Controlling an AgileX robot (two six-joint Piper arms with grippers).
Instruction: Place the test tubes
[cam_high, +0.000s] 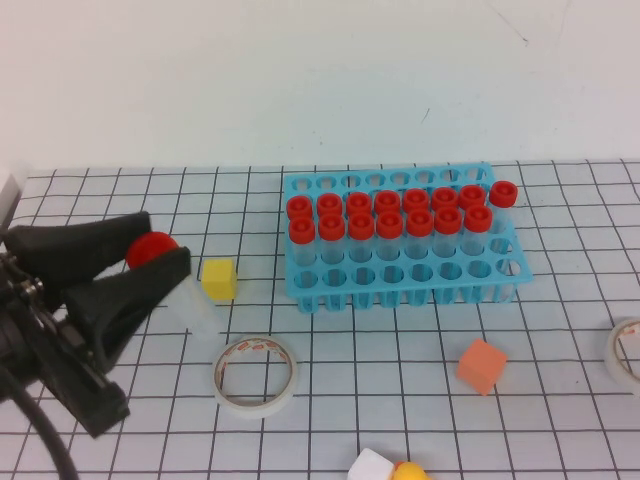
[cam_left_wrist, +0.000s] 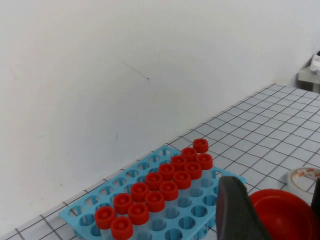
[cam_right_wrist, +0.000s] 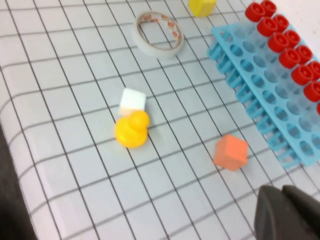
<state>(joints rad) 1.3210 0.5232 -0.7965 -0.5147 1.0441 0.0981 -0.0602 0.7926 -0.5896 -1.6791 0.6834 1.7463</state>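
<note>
A blue test tube rack (cam_high: 400, 272) stands at the table's middle back, with two rows of several red-capped tubes (cam_high: 388, 212) in it. My left gripper (cam_high: 155, 250) hovers at the left, shut on one more test tube (cam_high: 192, 305), gripped just under its red cap (cam_high: 150, 249). In the left wrist view that cap (cam_left_wrist: 282, 215) fills the space between the fingers (cam_left_wrist: 235, 210), with the rack (cam_left_wrist: 185, 210) beyond it. My right gripper (cam_right_wrist: 280, 192) is out of the high view. In its wrist view it is shut and empty, above the grid near the rack's (cam_right_wrist: 260, 75) front.
A yellow cube (cam_high: 218, 279) lies left of the rack and a tape roll (cam_high: 255, 374) in front of it. An orange cube (cam_high: 481, 365) sits front right. A white cube (cam_high: 370, 467) and yellow duck (cam_high: 408, 471) are at the front edge, a second tape roll (cam_high: 625, 350) far right.
</note>
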